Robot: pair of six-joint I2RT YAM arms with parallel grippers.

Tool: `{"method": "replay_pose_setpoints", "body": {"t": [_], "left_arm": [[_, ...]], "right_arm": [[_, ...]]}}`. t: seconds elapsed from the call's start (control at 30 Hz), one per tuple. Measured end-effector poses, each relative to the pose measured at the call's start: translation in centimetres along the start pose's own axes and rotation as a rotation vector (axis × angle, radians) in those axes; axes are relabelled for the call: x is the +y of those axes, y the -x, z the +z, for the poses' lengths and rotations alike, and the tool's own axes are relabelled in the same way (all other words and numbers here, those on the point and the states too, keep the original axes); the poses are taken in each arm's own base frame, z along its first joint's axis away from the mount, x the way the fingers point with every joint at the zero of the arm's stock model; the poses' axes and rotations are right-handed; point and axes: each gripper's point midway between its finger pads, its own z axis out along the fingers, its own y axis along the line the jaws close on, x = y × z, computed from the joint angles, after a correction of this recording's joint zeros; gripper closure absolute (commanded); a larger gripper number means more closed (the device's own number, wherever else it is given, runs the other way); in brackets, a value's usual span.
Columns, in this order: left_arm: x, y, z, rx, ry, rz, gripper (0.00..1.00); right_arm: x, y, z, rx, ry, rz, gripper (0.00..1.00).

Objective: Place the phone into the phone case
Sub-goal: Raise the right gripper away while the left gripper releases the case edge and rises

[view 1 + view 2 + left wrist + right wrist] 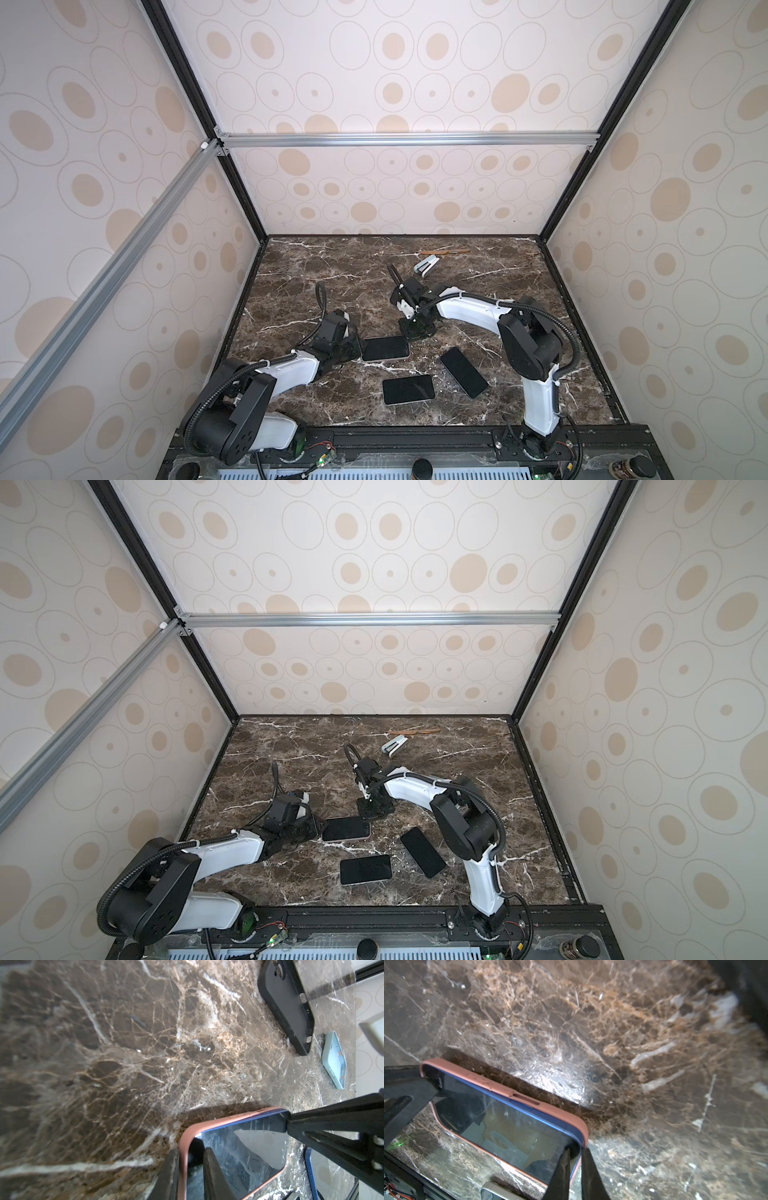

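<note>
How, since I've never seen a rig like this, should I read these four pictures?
Two robot arms work over a marble table. Both top views look down from one overhead camera head; the other two come from cameras on the arms' wrists. The left gripper is part open astride, and the right gripper shut on, the rim of a pink phone case, at opposite ends, with a blue-edged phone lying inside it. Nearby lie another dark-screened phone and an empty black case; farther back, a small white object and a wooden stick.
</note>
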Motion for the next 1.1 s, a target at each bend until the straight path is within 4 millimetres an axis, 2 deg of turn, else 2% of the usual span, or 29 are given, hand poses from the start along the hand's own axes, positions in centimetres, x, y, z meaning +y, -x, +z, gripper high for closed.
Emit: {"method": "replay_pose_setpoints", "body": {"t": [0.33,0.6,1.1], "left_arm": [[0.0,-0.1,0.1,-0.009,-0.013,0.002,0.79],[0.0,-0.1,0.1,-0.014,-0.018,0.003,0.79],[0.1,0.0,-0.1,-0.015,-0.009,0.003,0.77]], "right_arm": [[-0.7,-0.7,1.3,0.018,0.009,0.011,0.87],[-0.9,-0.8,1.6,0.027,0.001,-0.001,0.87],[-0.7,-0.3,1.7,-0.003,-0.148,-0.090,0.86]]}}
